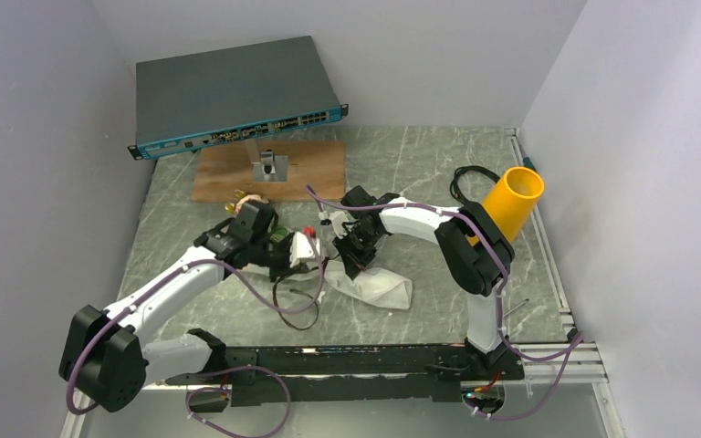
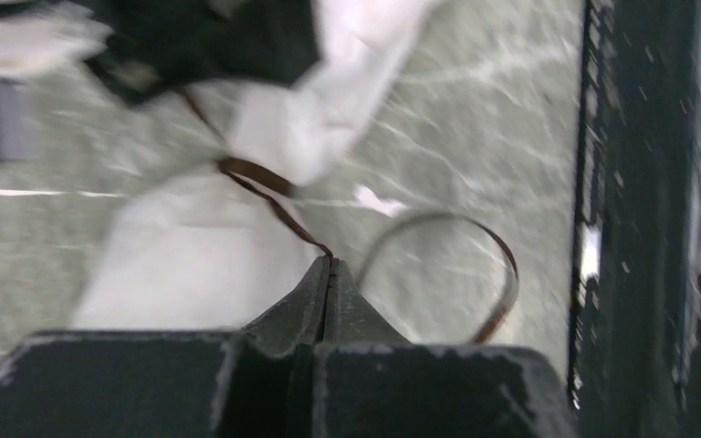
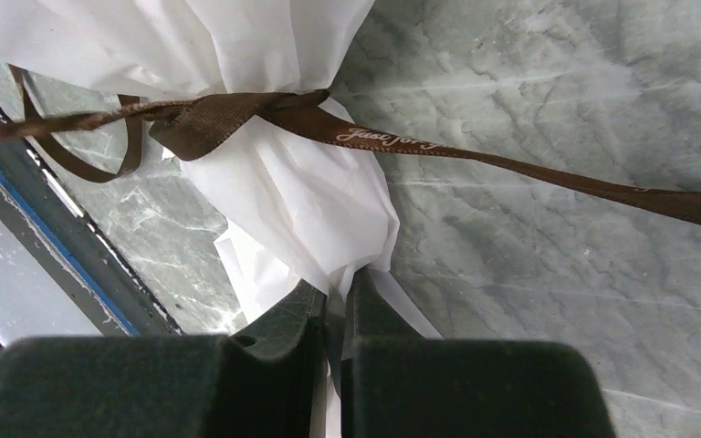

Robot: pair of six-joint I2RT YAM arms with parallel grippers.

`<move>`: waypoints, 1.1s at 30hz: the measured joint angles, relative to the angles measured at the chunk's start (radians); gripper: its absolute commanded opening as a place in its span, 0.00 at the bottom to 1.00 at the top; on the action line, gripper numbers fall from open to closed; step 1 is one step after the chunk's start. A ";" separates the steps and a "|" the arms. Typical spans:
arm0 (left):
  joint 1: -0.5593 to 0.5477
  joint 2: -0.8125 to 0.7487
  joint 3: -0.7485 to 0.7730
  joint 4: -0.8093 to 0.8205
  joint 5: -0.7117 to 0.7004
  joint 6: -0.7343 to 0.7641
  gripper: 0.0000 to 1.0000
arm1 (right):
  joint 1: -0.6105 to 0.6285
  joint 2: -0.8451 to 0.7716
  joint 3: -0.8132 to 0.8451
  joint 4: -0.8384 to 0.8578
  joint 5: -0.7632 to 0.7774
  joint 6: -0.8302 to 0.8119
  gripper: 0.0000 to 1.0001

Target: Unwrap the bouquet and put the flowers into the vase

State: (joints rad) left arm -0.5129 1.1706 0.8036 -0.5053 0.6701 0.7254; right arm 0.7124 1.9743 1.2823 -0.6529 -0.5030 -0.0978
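Observation:
The bouquet's white paper wrap [image 1: 374, 287] lies on the marble table between the two arms. A pink rose [image 1: 251, 198] peeks out behind the left wrist; yellow flowers show beside it. My left gripper [image 1: 315, 262] [image 2: 330, 265] is shut on the thin brown ribbon [image 2: 274, 205], which runs taut to the knot at the paper's gathered neck, while its free end loops loosely over the table. My right gripper [image 1: 351, 265] [image 3: 338, 290] is shut on a fold of the white paper [image 3: 310, 196], just below the ribbon knot [image 3: 210, 119]. The yellow-orange vase [image 1: 514, 203] stands at the far right.
A grey network switch [image 1: 233, 96] sits propped at the back above a wooden board [image 1: 315, 169] with a small metal stand [image 1: 269, 167]. A black cable [image 1: 464, 178] coils beside the vase. A black rail [image 1: 347, 360] runs along the near edge.

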 measured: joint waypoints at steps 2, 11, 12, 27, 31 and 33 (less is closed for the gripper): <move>-0.008 -0.026 -0.045 -0.070 0.006 0.082 0.00 | -0.001 0.002 0.002 -0.002 -0.002 0.003 0.00; -0.014 -0.027 -0.085 -0.243 0.005 0.303 0.52 | -0.001 0.008 0.012 -0.014 -0.002 0.004 0.00; -0.014 -0.019 -0.071 -0.245 0.009 0.293 0.56 | -0.001 0.008 0.013 -0.014 -0.002 0.004 0.00; -0.073 0.107 0.030 0.078 0.012 0.050 0.39 | -0.002 0.008 0.013 -0.015 -0.006 0.000 0.00; -0.081 0.182 0.030 0.135 -0.018 0.058 0.38 | -0.002 0.008 0.013 -0.014 -0.008 0.001 0.00; -0.080 0.217 0.030 0.155 -0.029 0.073 0.39 | -0.002 0.008 0.013 -0.014 -0.008 0.001 0.00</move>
State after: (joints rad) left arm -0.5934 1.3872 0.8333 -0.3500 0.6407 0.7986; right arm 0.7101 1.9823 1.2949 -0.6674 -0.5114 -0.0971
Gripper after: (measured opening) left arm 0.379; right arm 0.051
